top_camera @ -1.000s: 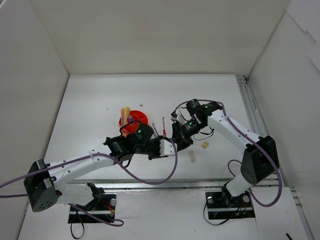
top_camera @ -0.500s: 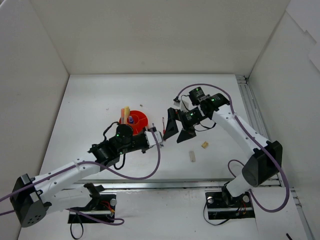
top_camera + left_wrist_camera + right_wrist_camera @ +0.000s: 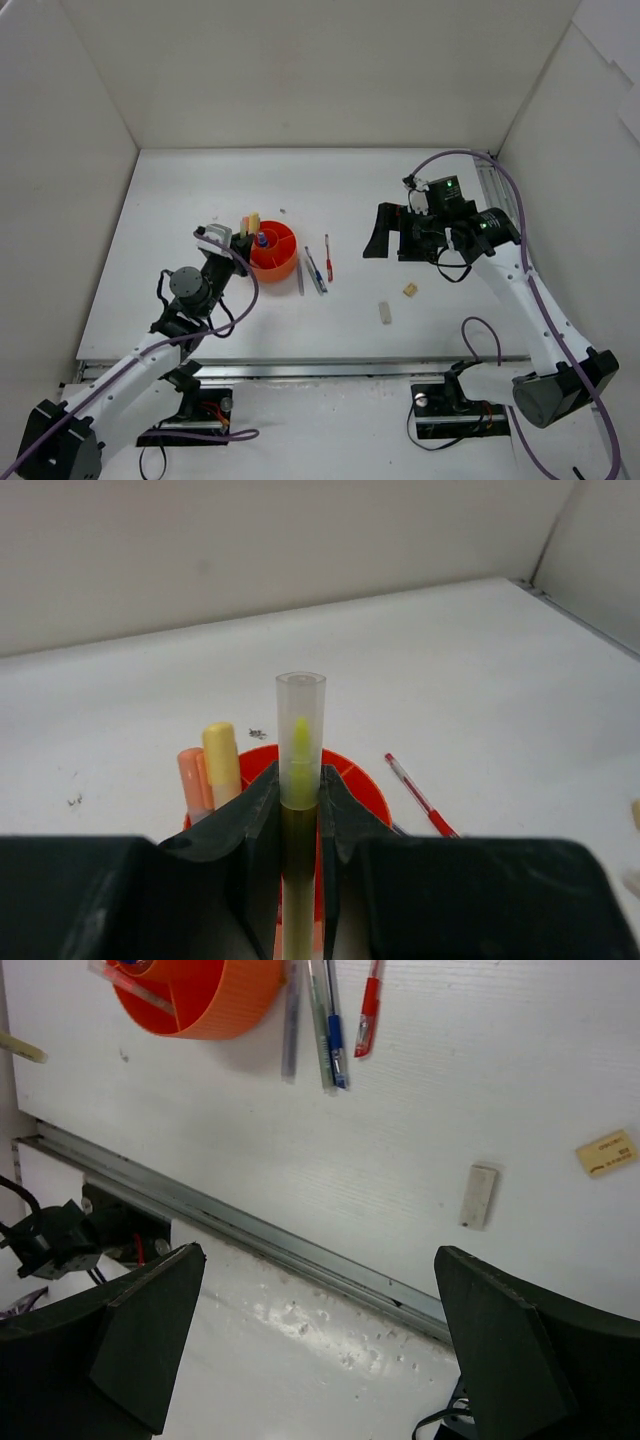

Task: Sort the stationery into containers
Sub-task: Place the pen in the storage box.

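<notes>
My left gripper is shut on a yellow-green marker with a clear cap, held upright just in front of the orange bowl. An orange marker and a yellow marker stand in the bowl. From above, the left gripper sits at the left side of the bowl. Right of the bowl lie a grey pen, a blue pen and a red pen. My right gripper hangs open and empty above the table, right of the pens.
A beige eraser and a pale grey eraser lie on the table near its front, under the right arm. The right wrist view shows both erasers and the metal rail along the table's front edge. White walls enclose three sides.
The two grippers met at the table's middle; the right one opened and drew back to the right. The left arm pulled back left to the bowl with the marker.
</notes>
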You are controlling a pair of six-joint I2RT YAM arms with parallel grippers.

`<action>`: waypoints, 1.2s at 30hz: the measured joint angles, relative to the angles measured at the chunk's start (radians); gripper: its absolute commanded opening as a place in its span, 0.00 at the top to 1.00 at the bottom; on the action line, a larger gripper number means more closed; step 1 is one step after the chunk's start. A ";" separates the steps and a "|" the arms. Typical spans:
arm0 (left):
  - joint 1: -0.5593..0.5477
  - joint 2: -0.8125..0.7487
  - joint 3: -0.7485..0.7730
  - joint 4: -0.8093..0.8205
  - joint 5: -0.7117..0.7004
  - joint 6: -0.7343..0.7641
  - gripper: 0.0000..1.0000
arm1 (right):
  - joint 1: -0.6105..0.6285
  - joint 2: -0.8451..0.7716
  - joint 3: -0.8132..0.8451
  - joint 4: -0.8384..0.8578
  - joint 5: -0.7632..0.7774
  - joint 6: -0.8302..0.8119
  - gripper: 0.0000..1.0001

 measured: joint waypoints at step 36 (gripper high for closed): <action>0.126 0.601 -0.081 0.739 0.057 -0.158 1.00 | -0.055 0.003 -0.083 0.078 0.104 -0.057 0.02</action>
